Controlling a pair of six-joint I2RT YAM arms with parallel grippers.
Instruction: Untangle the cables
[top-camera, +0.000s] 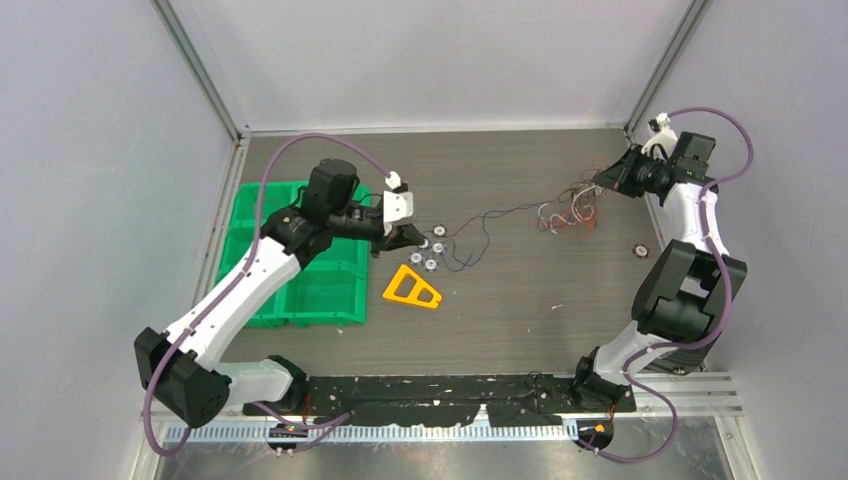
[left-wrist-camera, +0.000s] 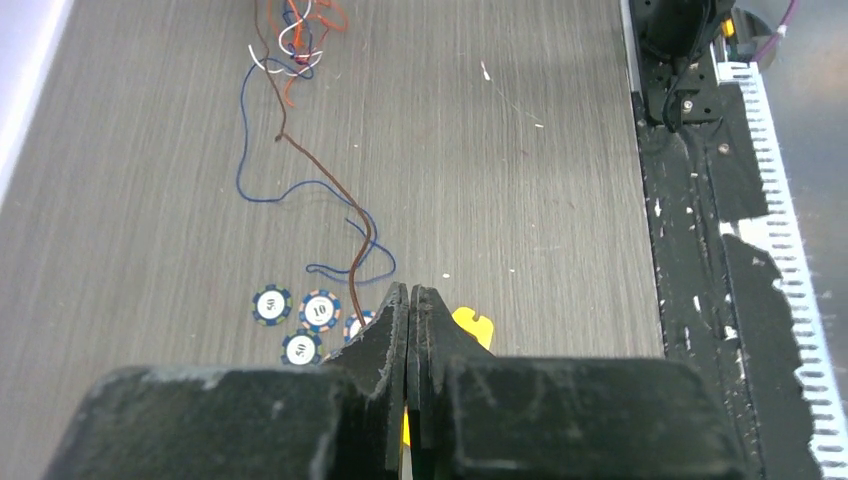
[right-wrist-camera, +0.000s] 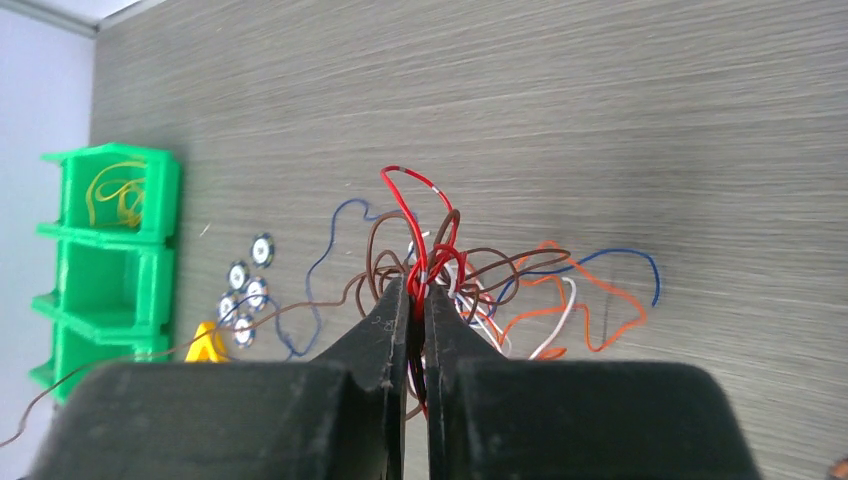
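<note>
Tangled bunch of cables (right-wrist-camera: 440, 262) on the table (right-wrist-camera: 650, 120), far right side, directly at the right gripper (right-wrist-camera: 412, 290) tips. Jaws pinched nearly closed on red loops of the bunch. One brown strand (left-wrist-camera: 330, 185) stretched leftward to the left gripper (left-wrist-camera: 410, 292), fully closed beside poker chips (left-wrist-camera: 319, 311); grip on that strand unclear.

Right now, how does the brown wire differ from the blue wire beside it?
The brown wire runs nearly straight from the tangled bunch to the left gripper, whose shut jaws seem to pinch it; the blue wire lies slack in loose loops on the table. Brown bends gently; blue doubles back near the poker chips. Both lead into that bunch.
</note>
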